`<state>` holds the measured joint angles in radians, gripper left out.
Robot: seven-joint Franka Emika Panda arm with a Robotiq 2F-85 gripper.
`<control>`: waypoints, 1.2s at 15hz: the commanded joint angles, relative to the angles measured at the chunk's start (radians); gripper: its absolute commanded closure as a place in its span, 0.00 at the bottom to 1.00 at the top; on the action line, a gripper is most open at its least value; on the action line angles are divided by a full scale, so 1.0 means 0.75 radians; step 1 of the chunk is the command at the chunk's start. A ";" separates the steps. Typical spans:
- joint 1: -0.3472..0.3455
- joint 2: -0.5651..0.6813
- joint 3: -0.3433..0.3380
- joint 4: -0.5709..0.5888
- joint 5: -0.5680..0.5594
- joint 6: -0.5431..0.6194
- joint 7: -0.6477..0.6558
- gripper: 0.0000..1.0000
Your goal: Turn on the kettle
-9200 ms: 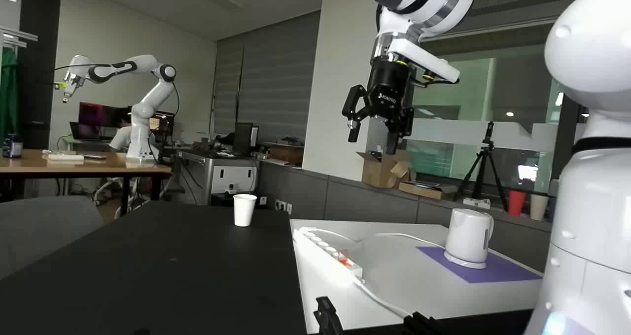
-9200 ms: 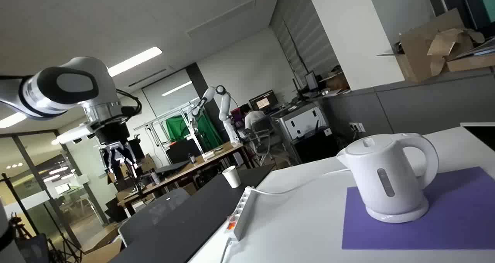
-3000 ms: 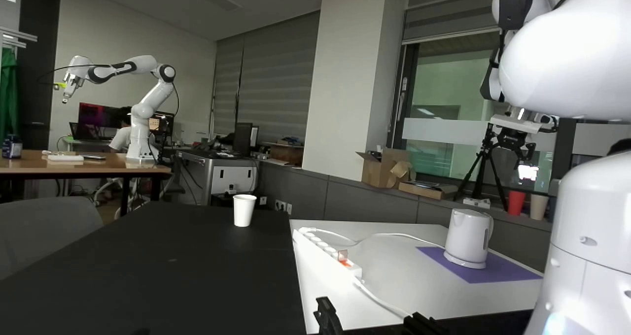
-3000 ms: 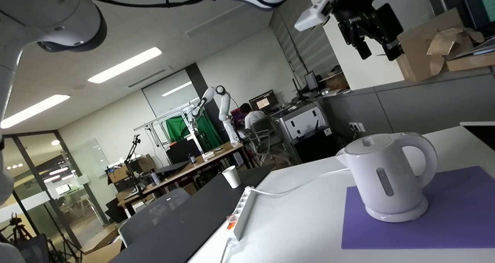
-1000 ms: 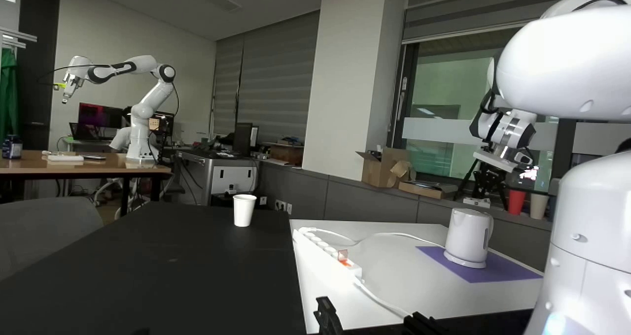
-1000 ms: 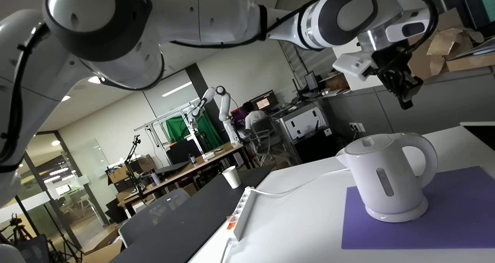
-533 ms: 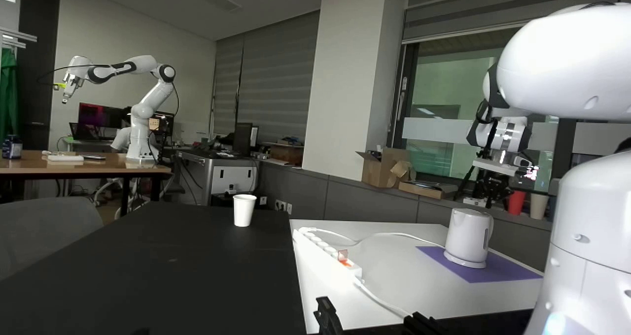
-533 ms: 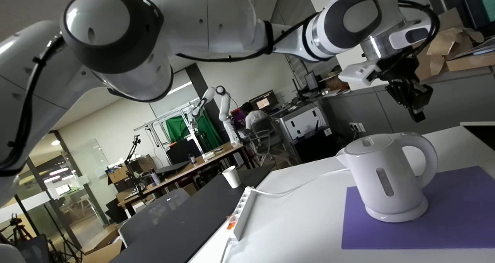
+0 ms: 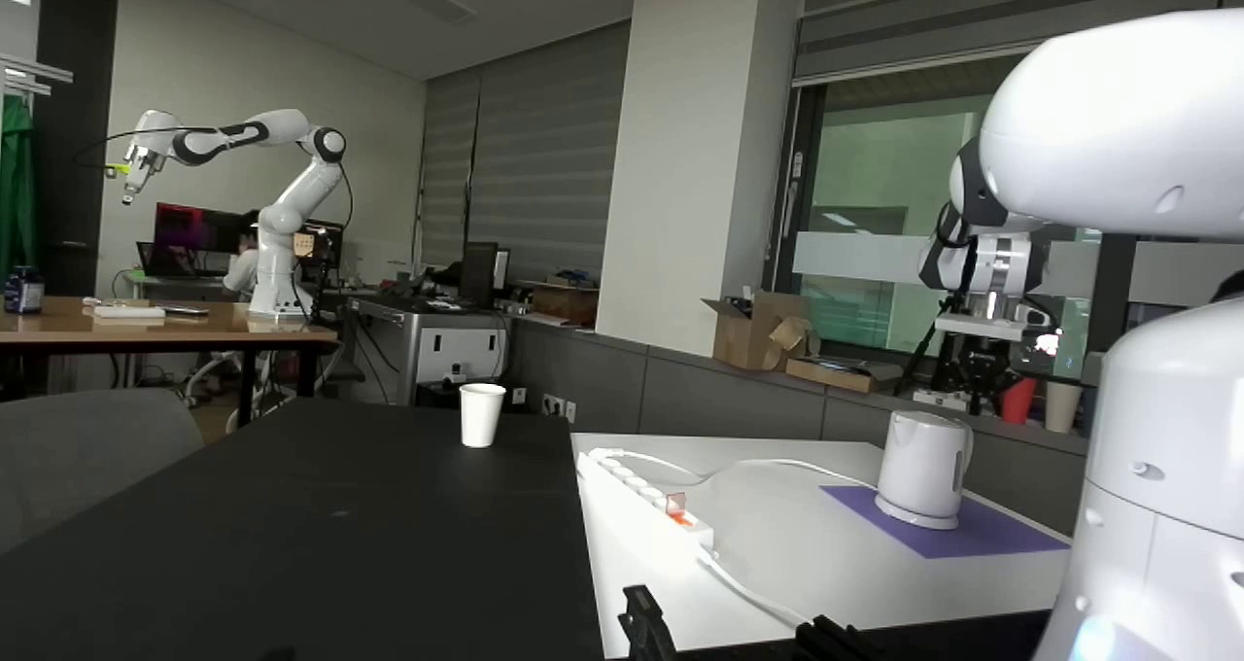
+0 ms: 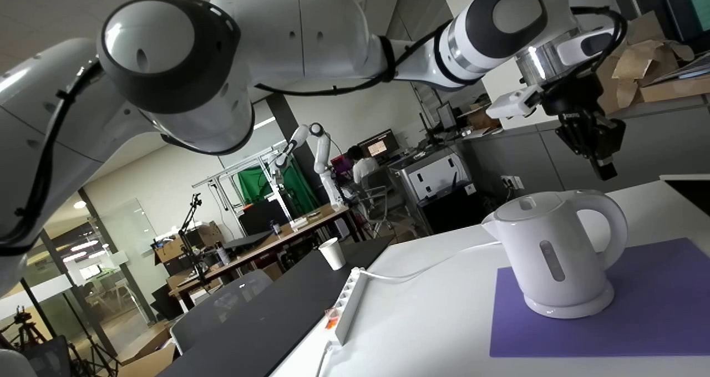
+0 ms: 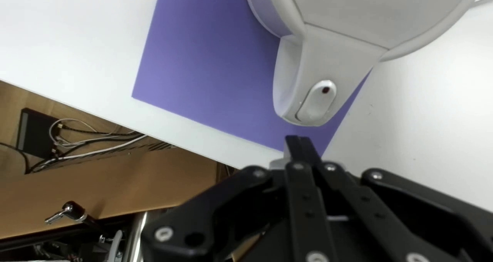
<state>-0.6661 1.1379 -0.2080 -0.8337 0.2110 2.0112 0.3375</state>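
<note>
The white kettle (image 10: 554, 255) stands upright on its base on a purple sheet, its handle (image 10: 602, 216) turned away from its spout. From above, the wrist view shows its lid (image 11: 381, 11) and, on top of the handle, a pale switch (image 11: 317, 102) with a dark red dot. Black and bare, my gripper (image 11: 299, 138) has its fingertips pressed together with nothing between them. In an exterior view the gripper (image 10: 605, 172) hangs above the handle, apart from it. Behind the kettle, the gripper (image 9: 975, 394) is small and dark in an exterior view.
The purple sheet (image 11: 208, 61) lies on a white table (image 10: 421, 316) whose edge shows in the wrist view, with a cardboard box (image 11: 127, 181) beyond it. A power strip (image 10: 346, 305) and white cable lie on the table. A paper cup (image 9: 481, 415) stands on the black table.
Earlier the gripper was open and far from the kettle; it has come over to the handle and shut. In the last second it has sunk slightly. The kettle has not moved.
</note>
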 commanded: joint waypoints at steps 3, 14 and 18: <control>-0.016 0.079 0.005 0.169 -0.020 -0.118 0.056 1.00; -0.051 0.192 0.075 0.309 0.004 -0.148 0.028 1.00; -0.041 0.194 0.064 0.295 0.011 -0.120 0.022 1.00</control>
<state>-0.6940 1.2550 -0.1651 -0.6588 0.2144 1.9432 0.3371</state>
